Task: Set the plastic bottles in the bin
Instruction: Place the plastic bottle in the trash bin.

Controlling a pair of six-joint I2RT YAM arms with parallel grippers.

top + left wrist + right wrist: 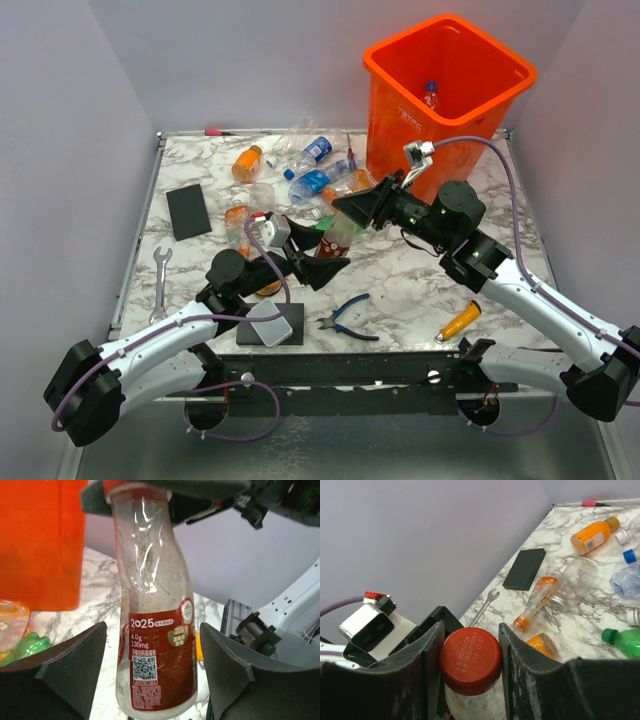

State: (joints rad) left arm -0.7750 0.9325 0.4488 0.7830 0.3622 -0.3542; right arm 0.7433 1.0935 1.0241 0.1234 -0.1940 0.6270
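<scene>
right gripper (pixel 471 630) clenches the red cap (pixel 470 657) of the clear red-labelled plastic bottle (pixel 150 570); left gripper (pixel 152 627), closing, flanks its base, gaps both sides.

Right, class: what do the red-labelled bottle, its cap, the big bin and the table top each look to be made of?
The red-labelled bottle: thin clear plastic, glossy; glare streaks and dents show. Its cap: opaque red plastic, matt, with a stamped date. The bin: bright orange moulded plastic, smooth with a slight sheen. The table top: white with grey veins like marble; stone or laminate, cannot tell.
</scene>
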